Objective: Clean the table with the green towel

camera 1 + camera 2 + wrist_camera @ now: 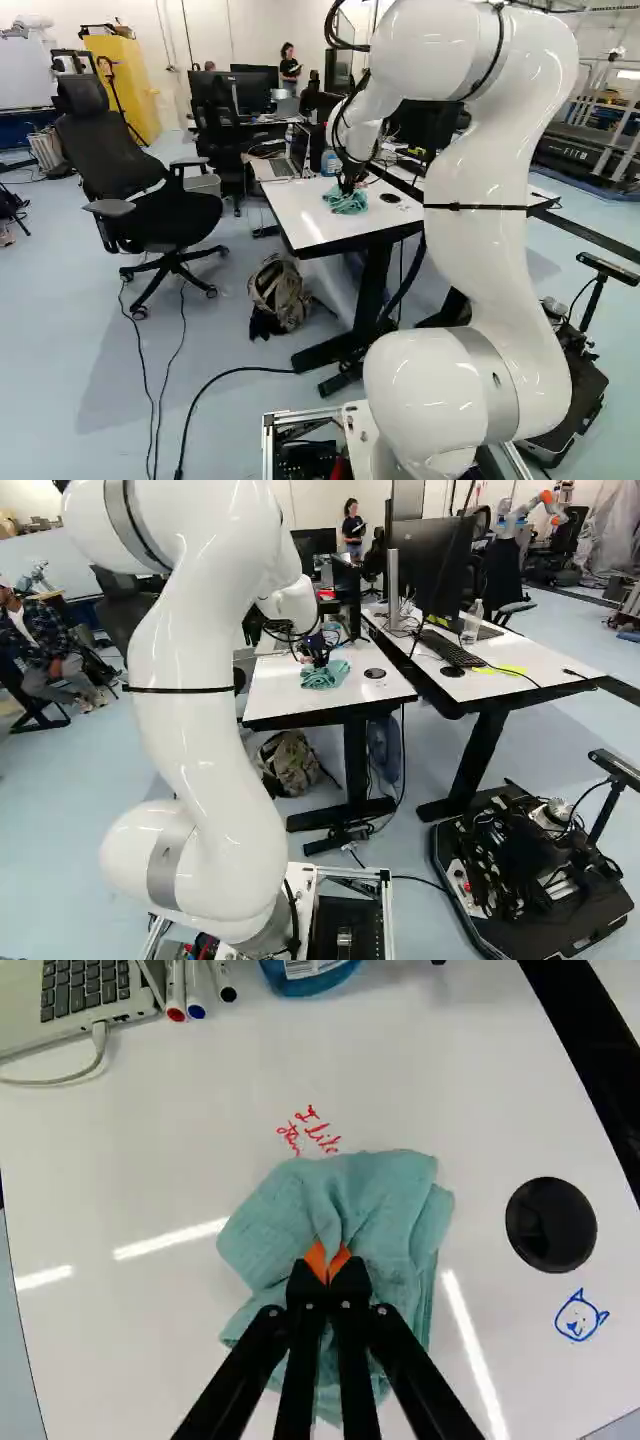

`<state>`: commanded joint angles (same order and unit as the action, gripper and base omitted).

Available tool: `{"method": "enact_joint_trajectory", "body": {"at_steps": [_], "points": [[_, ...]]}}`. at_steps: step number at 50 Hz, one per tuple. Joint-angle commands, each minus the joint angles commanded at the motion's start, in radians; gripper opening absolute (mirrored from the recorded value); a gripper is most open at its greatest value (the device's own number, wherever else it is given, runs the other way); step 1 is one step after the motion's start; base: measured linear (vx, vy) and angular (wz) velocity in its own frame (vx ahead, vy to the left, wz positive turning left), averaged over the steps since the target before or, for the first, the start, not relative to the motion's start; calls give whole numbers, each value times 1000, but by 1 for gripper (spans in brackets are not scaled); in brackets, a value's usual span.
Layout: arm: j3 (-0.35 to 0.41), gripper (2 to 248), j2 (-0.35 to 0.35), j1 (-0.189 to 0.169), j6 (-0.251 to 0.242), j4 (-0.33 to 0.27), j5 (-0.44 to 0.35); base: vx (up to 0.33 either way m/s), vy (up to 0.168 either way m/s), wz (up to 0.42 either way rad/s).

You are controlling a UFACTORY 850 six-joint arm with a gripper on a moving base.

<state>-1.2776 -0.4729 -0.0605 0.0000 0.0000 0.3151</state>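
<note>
Right, my fingers (319, 662) are clamped on a fold of the towel (350, 1195) on the counter (130, 1340). Only the wrist view shows me the cat doodle (579, 1317); the blue bottle's (308, 980) contents I can't make out.

The towel (265, 1230) is teal, the backpack (291, 764) perhaps camouflage-patterned.

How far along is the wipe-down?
Done: the hand grips the towel. In hand: the towel lies on the table, apparently ready to wipe. Left: the red writing and the blue doodle by the black disc both remain. I can't tell whether anything was wiped off.
</note>
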Motion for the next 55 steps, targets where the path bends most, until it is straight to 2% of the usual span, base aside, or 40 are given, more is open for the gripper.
{"method": "enact_joint_trajectory", "body": {"at_steps": [15,55], "points": [[-29,22,-22,3,0,0,0,0,0,0],[-256,22,-186,29,0,0,0,0,0,0]]}}
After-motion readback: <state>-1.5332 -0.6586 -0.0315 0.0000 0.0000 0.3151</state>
